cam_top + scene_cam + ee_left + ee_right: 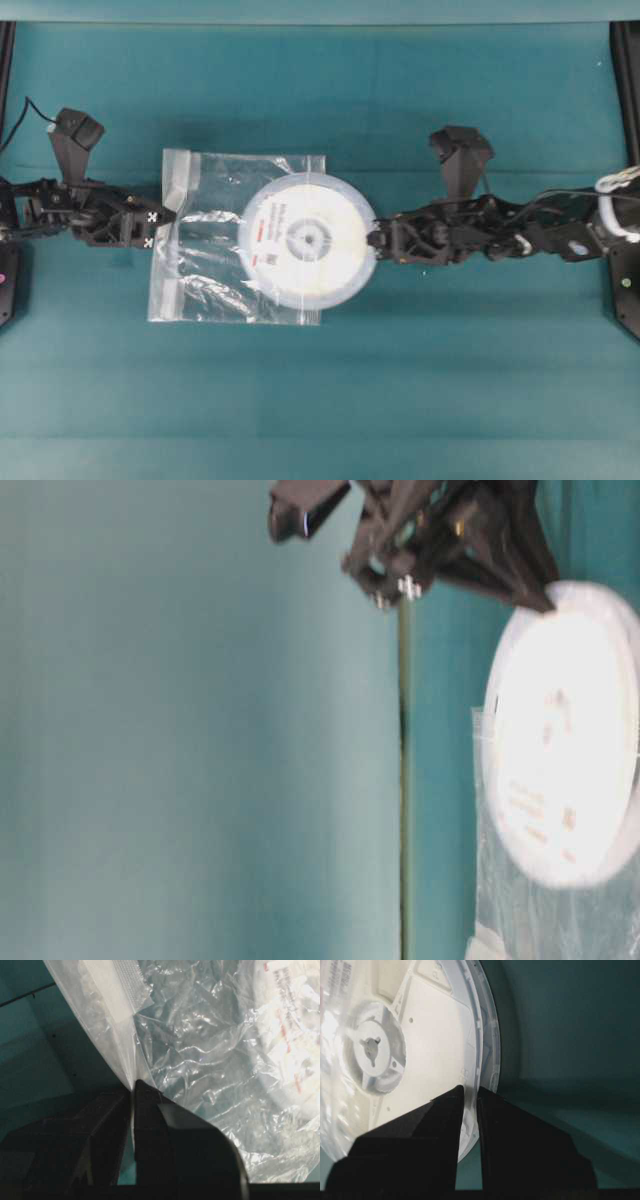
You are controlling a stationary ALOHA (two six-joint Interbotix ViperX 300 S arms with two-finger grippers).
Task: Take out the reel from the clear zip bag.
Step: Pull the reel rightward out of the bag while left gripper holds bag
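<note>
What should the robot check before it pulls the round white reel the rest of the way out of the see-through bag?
1. Right gripper has its jaws shut on the rim of the reel: ok.
2. Left gripper pinches the edge of the clear zip bag opposite the open side: ok.
3. Reel sticks out past the bag's right edge: ok, partly out.
4. Reel fully free of the bag: not ok, its left part is still under plastic.
5. Bag plastic snagged on the reel: cannot tell.
6. Table to the right bare for pulling: ok.
</note>
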